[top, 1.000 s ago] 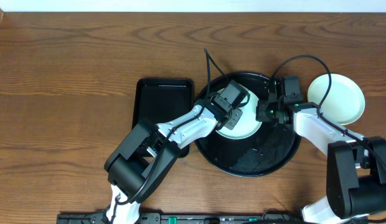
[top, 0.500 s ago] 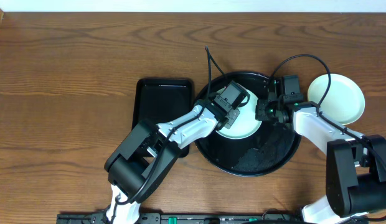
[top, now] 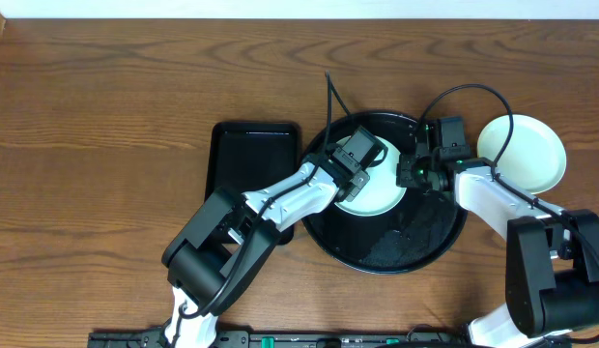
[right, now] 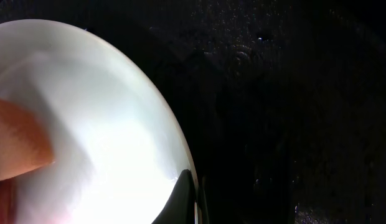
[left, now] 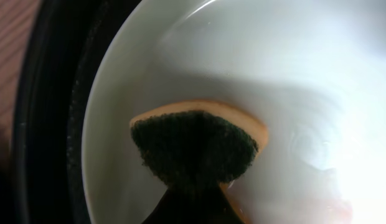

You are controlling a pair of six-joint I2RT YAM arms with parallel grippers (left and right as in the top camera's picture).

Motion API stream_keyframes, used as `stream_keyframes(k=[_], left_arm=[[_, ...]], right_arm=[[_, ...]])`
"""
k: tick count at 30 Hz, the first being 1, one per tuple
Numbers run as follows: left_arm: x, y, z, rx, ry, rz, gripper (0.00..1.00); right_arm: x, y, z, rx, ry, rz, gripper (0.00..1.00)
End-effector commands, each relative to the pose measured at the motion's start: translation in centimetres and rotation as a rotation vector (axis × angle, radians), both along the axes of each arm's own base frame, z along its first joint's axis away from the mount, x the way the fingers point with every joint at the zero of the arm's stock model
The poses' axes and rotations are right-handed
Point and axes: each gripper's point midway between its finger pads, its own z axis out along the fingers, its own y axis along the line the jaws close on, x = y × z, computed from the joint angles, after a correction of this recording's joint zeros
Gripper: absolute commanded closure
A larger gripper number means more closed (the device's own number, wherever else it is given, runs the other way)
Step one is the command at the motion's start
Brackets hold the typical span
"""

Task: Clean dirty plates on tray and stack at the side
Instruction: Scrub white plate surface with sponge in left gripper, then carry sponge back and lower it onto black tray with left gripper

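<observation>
The left claw (top: 365, 172), arm stretched forward, pinches a sponge (left: 193, 146) against the plate (top: 377, 198) beneath it; the right claw (top: 408, 174) pinches that plate's rim.

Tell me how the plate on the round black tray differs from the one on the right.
The tray plate lies in the round tray; the side plate lies on bare table. The tray plate has a sponge pressed on it and the right gripper at its rim; the side plate is untouched. Both are round, pale and shallow.

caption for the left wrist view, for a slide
Green-faced sponge held against a pale plate sitting in the black tray
</observation>
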Motion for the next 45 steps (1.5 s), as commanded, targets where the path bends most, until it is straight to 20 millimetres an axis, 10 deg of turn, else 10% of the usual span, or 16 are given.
stream_keyframes(k=[1,9,21,45], left_arm=[[0.9,2.4,-0.2,0.131,-0.054,0.006,0.92],[2.0,3.3,2.0,0.178,-0.138,0.029,0.92],[0.3,-0.2,10.5,-0.187,-0.125,0.059,0.92],[-4.4,-2.0,1.3,-0.196,0.221,-0.016,0.92]], right_arm=[[-0.8,-0.3,-1.7,-0.024,0.05,-0.003,0.99],[-0.8,-0.3,-1.7,-0.024,0.05,-0.003,0.99],[-0.8,-0.3,-1.7,-0.024,0.05,-0.003,0.99],[-0.7,-0.3,-1.7,-0.019,0.045,-0.01,0.99]])
